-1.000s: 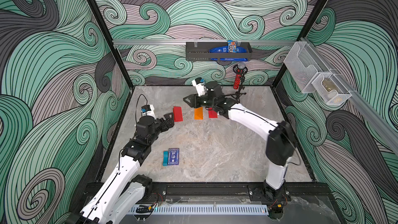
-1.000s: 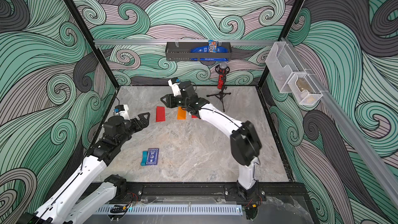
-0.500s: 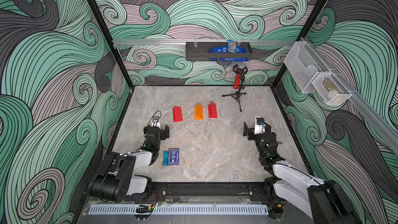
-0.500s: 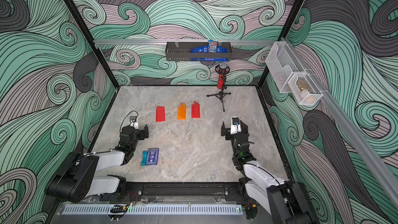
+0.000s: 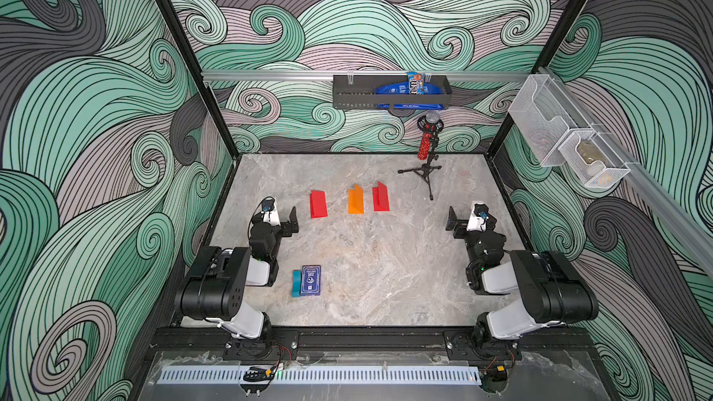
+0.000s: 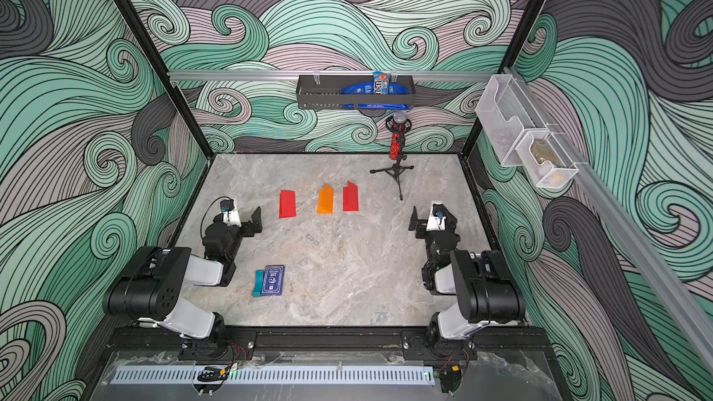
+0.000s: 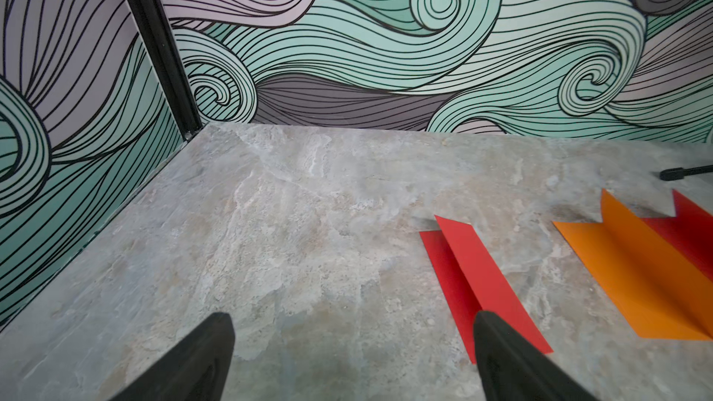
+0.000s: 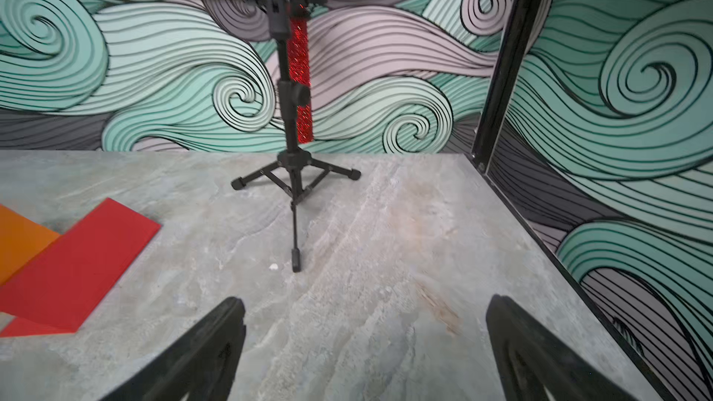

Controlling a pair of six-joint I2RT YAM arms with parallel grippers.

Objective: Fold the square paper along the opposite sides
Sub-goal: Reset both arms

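Three folded papers lie in a row on the marble table (image 5: 370,264). They are a red paper (image 5: 318,204), an orange paper (image 5: 355,200) and a second red paper (image 5: 380,197), each creased with a flap partly raised. Both top views show the row. My left gripper (image 5: 289,222) rests near the table's left side, open and empty, just short of the first red paper (image 7: 478,275). My right gripper (image 5: 454,221) sits at the right side, open and empty, apart from the second red paper (image 8: 77,271).
A microphone on a black tripod (image 5: 426,171) stands at the back right, ahead of the right gripper (image 8: 366,325). A blue card box (image 5: 311,280) and a teal block (image 5: 296,283) lie front left. A dark shelf (image 5: 389,92) hangs on the back wall and mesh bins (image 5: 559,140) hang on the right wall.
Both arms have pulled back from the papers to folded poses at the front sides. The right gripper, earlier over the orange and red papers, has opened.
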